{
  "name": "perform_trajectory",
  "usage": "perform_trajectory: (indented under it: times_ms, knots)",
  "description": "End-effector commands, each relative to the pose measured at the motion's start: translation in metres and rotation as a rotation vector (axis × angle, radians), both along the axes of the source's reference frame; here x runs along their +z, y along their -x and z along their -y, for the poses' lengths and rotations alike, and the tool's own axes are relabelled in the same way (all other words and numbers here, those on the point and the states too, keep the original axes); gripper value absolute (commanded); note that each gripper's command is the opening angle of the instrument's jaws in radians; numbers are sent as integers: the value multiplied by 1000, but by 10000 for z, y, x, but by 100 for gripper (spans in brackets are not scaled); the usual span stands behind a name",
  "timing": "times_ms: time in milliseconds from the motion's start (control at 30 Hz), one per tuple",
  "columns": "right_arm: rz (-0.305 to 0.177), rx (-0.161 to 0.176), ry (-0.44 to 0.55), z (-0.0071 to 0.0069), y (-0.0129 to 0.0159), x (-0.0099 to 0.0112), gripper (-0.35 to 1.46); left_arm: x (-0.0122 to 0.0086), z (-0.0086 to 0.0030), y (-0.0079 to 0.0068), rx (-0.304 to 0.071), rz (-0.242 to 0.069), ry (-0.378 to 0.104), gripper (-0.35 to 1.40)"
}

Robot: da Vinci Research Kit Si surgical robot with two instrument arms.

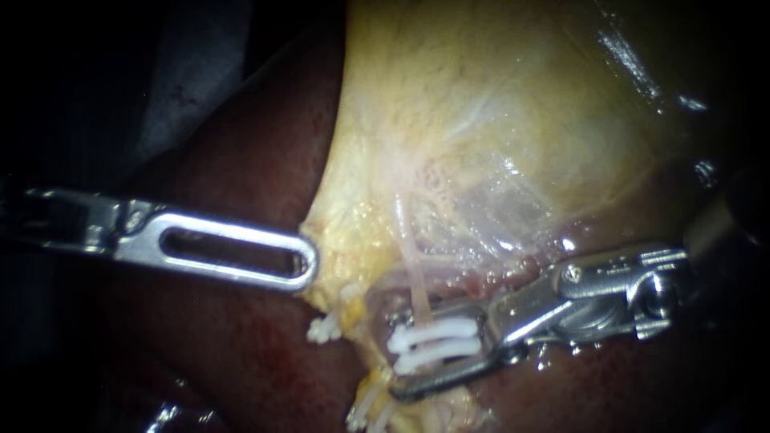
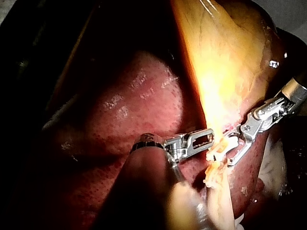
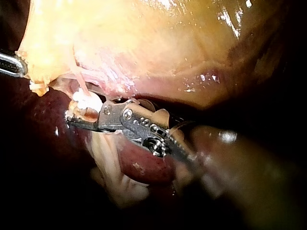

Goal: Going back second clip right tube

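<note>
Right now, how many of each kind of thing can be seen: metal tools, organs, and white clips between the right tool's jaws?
Instruments: 2, the left instrument and the right instrument
Organs: 2, the liver and the gallbladder
White clips between the right instrument's open jaws: 2
Total: 6

My left instrument (image 1: 309, 261), with its slotted tip, is bright polished metal, smooth as a mirror. My right instrument (image 1: 399, 357) is the same silver steel, duller around its machined hinge. The small white clips (image 1: 437, 345) look like matt plastic. The pale yellow gallbladder (image 1: 497, 120) shines wet and glossy, while the dark red liver (image 2: 129, 105) is moist and finely pebbled.
</note>
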State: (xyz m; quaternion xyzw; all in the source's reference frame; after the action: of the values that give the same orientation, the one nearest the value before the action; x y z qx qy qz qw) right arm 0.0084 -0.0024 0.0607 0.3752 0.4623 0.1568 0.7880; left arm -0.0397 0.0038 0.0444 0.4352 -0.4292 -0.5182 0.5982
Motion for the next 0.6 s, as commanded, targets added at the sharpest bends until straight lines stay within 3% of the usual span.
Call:
perform_trajectory:
  times_ms: [33,600]
  knots:
    - [1,6,1,-4,4,-4,49,0,0,0,0,0,0,-35]
    - [-9,80,48,-50,58,-55,52,1,1,0,0,0,1,-35]
